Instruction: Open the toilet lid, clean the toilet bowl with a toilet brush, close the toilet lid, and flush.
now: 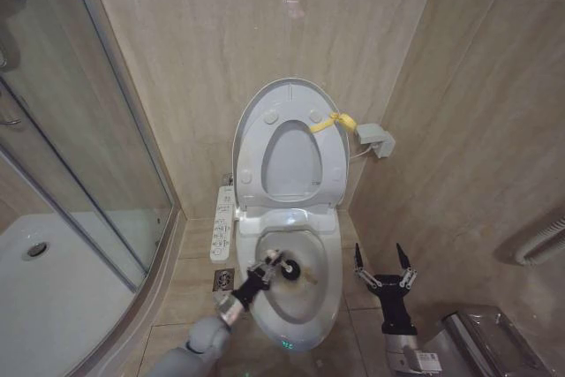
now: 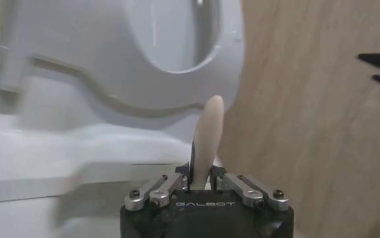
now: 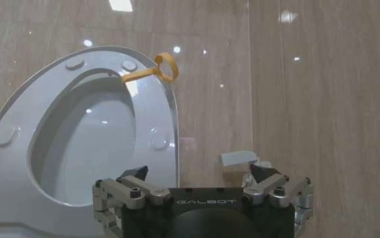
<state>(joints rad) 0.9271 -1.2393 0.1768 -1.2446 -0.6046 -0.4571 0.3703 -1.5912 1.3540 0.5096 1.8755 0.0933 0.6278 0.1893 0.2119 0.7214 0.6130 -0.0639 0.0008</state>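
Scrubbing step in hand: left end effector (image 1: 262,273) is clenched on the white handle of the toilet brush (image 1: 284,266), whose black bristle head sits inside the toilet bowl (image 1: 325,306), against the brownish stain just to its right. Right end effector (image 1: 383,265) hovers released beside the bowl's right side, idle. Farther back the glossy toilet lid (image 1: 250,121) stands upright against the wall, yellow strap (image 1: 335,121) at its edge; next move probably calls for sweeping bristles across the stain.
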